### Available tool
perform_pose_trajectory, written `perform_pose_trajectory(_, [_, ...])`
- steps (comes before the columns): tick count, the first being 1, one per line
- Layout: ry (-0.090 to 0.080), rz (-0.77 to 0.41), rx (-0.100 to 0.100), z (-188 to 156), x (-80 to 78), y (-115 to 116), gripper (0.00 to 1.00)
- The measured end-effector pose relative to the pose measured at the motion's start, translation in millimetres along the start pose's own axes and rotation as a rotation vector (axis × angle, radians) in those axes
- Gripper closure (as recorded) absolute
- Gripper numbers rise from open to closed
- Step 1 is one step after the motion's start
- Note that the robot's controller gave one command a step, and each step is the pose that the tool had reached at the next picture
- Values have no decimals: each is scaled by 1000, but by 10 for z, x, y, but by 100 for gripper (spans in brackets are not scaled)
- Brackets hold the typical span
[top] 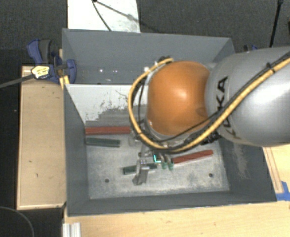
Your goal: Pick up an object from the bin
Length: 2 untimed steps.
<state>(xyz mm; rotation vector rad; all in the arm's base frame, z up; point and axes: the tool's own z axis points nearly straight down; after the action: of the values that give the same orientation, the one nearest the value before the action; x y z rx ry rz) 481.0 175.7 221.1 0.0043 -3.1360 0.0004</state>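
My gripper hangs below the orange-covered wrist, low over the bin floor near the middle front. A short dark green stick lies right at its left side, touching or nearly touching it. A red-brown stick lies on the floor just right of the gripper, partly hidden under the wrist. Further left, a longer red-brown stick lies along the foot of the back wall. A dark green stick rests just in front of it.
The arm and its orange cover hide the middle and right rear of the bin. Bare floor shows at the front left and front right, with sloping grey walls all round.
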Motion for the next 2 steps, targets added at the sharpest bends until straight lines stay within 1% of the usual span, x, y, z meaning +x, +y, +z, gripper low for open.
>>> perform_pose_trajectory(1, [0, -132, 2, 1551, -293, -550, 0])
perform_pose_trajectory(2, [-6, -127, -1, 1507, -305, -528, 100])
